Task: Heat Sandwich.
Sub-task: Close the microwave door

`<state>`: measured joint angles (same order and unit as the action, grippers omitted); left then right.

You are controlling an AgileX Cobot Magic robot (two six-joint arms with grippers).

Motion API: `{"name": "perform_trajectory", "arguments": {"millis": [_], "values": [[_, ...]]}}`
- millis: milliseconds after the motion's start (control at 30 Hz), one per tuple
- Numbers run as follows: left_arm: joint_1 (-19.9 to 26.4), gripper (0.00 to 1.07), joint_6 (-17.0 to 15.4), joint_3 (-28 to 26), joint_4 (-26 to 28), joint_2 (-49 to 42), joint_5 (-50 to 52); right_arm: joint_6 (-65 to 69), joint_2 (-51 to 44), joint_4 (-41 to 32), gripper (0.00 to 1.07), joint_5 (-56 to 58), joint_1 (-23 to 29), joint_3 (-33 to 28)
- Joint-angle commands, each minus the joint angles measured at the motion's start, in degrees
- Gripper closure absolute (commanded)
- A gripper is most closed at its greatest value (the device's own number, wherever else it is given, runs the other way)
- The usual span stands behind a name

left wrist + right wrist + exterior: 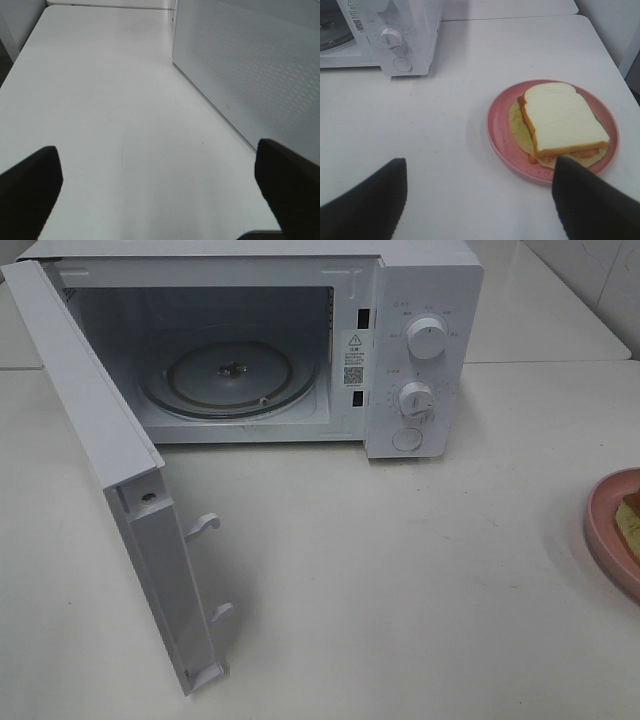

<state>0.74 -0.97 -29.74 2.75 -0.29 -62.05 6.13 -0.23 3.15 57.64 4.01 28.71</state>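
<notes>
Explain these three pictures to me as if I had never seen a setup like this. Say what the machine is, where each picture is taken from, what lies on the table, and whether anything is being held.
This is a two-armed robot at a white table. One picture looks down from a high camera; the other two come from cameras on each arm's wrist, so the dark shapes at their lower edges are gripper fingers. On the table stands a white microwave with its door swung open and its glass turntable bare. To the right lies a pink plate with the sandwich on it. The left gripper hangs open over bare table beside the door. The right gripper is open too, just short of the plate. Nothing is held.
</notes>
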Motion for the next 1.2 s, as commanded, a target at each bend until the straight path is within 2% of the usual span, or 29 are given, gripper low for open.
{"name": "perform_trajectory", "arguments": {"millis": [33,500,667,767,800,933,967,1000,1067,1100,1133,1200], "values": [[0.2,0.07,-0.1,0.2,0.3,-0.3,0.8,-0.7,-1.6,0.0,0.31,-0.5,-0.3,-0.1],[0.2,0.07,-0.4,0.1,0.1,-0.3,1.0,-0.7,-1.6,0.0,0.31,-0.5,-0.3,-0.1],[0.2,0.13,-0.5,-1.7,0.3,0.0,3.6,-0.7,-1.6,0.0,0.31,-0.5,-0.3,-0.1],[0.2,0.21,-0.3,-2.6,0.2,3.6,4.9,-0.7,-1.6,0.0,0.31,-0.5,-0.3,-0.1],[0.2,0.21,-0.3,-2.6,0.2,3.6,4.9,-0.7,-1.6,0.0,0.31,-0.5,-0.3,-0.1],[0.2,0.40,-0.3,-2.6,0.1,11.4,6.2,-0.7,-1.6,0.0,0.31,-0.5,-0.3,-0.1],[0.2,0.40,-0.3,-2.6,0.1,11.4,6.2,-0.7,-1.6,0.0,0.31,-0.5,-0.3,-0.1],[0.2,0.51,-0.3,-2.5,0.1,14.4,7.4,-0.7,-1.6,0.0,0.31,-0.5,-0.3,-0.1],[0.2,0.64,-0.3,-2.5,0.1,17.5,8.6,-0.7,-1.6,0.0,0.31,-0.5,-0.3,-0.1],[0.2,0.76,-0.3,-2.5,0.1,20.9,10.7,-0.7,-1.6,0.0,0.31,-0.5,-0.3,-0.1],[0.2,0.76,-0.3,-2.5,0.1,20.9,10.7,-0.7,-1.6,0.0,0.31,-0.5,-0.3,-0.1],[0.2,0.87,-0.3,-2.5,0.1,24.4,12.8,-0.7,-1.6,0.0,0.31,-0.5,-0.3,-0.1]]}}
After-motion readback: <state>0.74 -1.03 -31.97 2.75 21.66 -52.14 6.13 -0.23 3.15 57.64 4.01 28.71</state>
